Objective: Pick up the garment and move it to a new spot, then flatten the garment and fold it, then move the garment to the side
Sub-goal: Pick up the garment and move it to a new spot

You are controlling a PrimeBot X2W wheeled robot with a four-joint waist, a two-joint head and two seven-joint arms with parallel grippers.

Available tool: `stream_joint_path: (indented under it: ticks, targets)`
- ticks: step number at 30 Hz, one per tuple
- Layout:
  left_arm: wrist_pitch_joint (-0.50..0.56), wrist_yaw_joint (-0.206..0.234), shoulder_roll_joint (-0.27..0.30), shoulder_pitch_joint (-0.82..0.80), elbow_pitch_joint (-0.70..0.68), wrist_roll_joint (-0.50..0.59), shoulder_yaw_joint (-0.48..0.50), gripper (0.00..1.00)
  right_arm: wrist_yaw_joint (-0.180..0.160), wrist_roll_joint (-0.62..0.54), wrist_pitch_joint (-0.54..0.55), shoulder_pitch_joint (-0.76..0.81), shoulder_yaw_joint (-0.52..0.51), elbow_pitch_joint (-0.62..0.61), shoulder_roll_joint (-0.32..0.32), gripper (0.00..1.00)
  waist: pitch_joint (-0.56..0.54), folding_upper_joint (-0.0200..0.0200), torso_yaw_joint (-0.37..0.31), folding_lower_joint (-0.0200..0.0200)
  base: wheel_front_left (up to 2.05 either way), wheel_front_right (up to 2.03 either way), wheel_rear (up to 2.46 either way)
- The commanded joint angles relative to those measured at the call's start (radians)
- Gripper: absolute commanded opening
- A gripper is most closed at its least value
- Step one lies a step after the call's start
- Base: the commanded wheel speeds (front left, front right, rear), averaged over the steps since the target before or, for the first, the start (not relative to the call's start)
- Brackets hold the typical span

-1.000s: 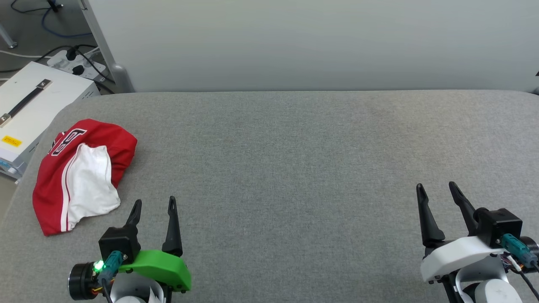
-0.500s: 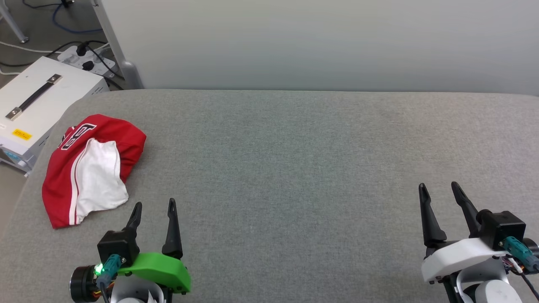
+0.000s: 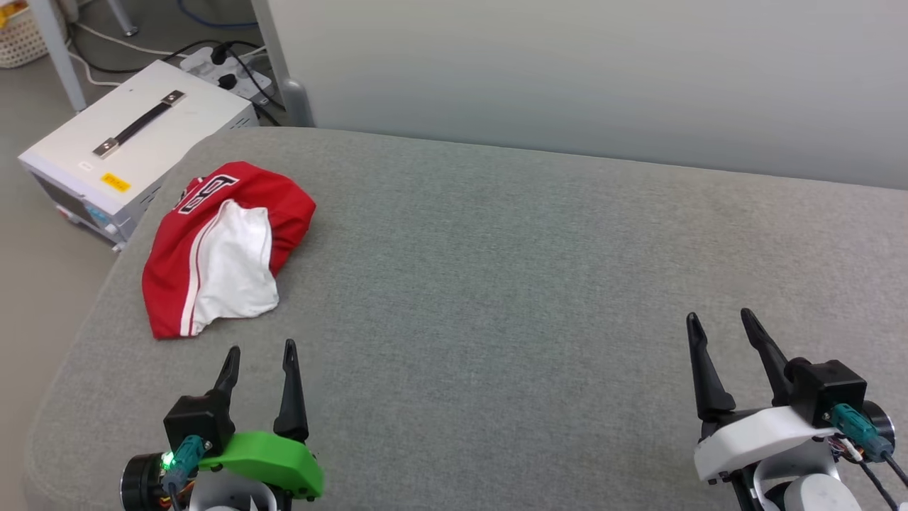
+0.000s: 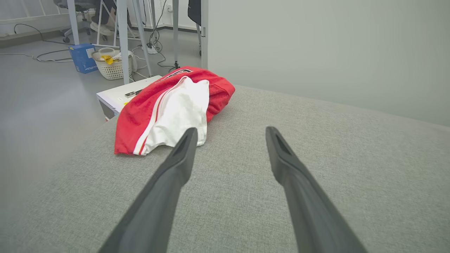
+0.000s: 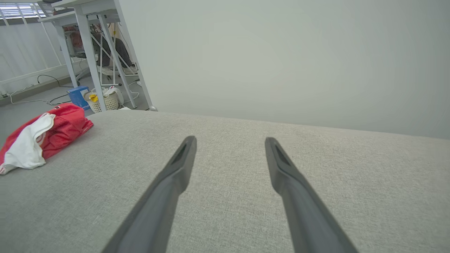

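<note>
Garment (image 3: pixel 220 248) bunched at far-left corner of grey padded surface (image 3: pixel 496 298), untouched. Left gripper (image 3: pixel 261 348) near it, jaws spread, empty; right gripper (image 3: pixel 718 316) well apart, spread, empty. Best: left goes forward, pinches thick red fold (image 3: pixel 287 209) not loose white sleeve (image 3: pixel 237 273), lifts clear

My head camera looks forward and down over the surface (image 3: pixel 496 284), with my left fingers (image 3: pixel 289 390) at lower left and my right fingers (image 3: pixel 704 376) at lower right. Each wrist camera sits low, near the surface, looking along its own fingers toward the pale wall (image 5: pixel 281 52). All three share the garment (image 3: pixel 213 248): upper left from the head, centre-left from my left wrist, far left from my right
</note>
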Motion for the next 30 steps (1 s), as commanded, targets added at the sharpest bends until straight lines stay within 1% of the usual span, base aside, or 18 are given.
stream_joint_path:
  ticks: [1,9,17,27,30]
  targets:
    - [-0.01,-0.006,-0.004,0.014,0.006,-0.008,-0.002,1.0,-0.001,0.005,-0.012,-0.008,0.008,0.006,-0.001,1.0,-0.004,0.0093,0.054,0.0,0.0,0.0,0.0]
    - [-0.026,-0.015,-0.004,0.026,0.02,-0.007,0.006,1.0,-0.001,0.032,-0.028,-0.002,0.042,0.016,-0.001,1.0,-0.02,0.01,0.149,0.0,0.0,0.0,0.0]
    - [-0.043,-0.024,-0.004,0.031,0.033,-0.021,0.01,1.0,-0.001,0.052,-0.045,0.0,0.062,0.031,-0.001,1.0,-0.022,0.0108,0.225,0.0,0.0,0.0,0.0]
    - [-0.064,-0.028,-0.005,0.035,0.037,-0.041,0.005,1.0,-0.001,0.065,-0.065,-0.012,0.068,0.042,-0.001,1.0,-0.013,0.0117,0.279,0.0,0.0,0.0,0.0]
    - [-0.069,-0.036,-0.005,0.034,0.04,-0.035,0.001,1.0,-0.001,0.073,-0.071,-0.011,0.071,0.046,-0.001,1.0,-0.014,0.012,0.287,0.0,0.0,0.0,0.0]
